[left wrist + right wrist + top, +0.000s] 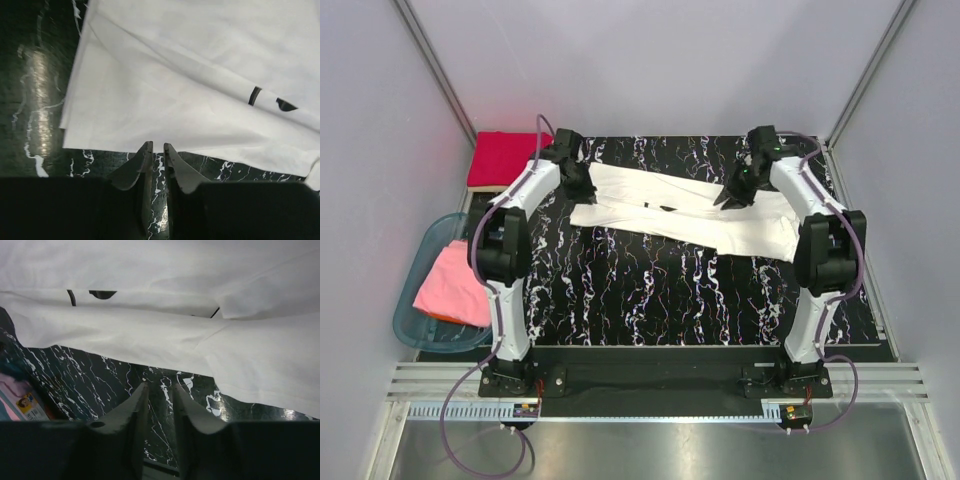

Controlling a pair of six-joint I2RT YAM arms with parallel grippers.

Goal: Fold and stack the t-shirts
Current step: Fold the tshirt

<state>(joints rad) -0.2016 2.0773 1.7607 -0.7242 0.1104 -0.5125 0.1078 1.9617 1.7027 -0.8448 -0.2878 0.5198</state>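
Note:
A white t-shirt (685, 212) lies partly folded into a long band across the far half of the black marble table (650, 300). My left gripper (582, 188) hangs over its left end. In the left wrist view the gripper (157, 146) is almost closed and empty, just off the shirt's edge (200, 85). My right gripper (725, 198) is over the shirt's right part. In the right wrist view it (160, 386) is nearly closed and empty over bare table beside the shirt's hem (165, 335).
A folded red shirt (505, 158) lies at the table's back left corner. A blue basket (415, 262) holding a pink shirt (450, 285) sits off the left edge. Grey walls enclose the table on three sides.

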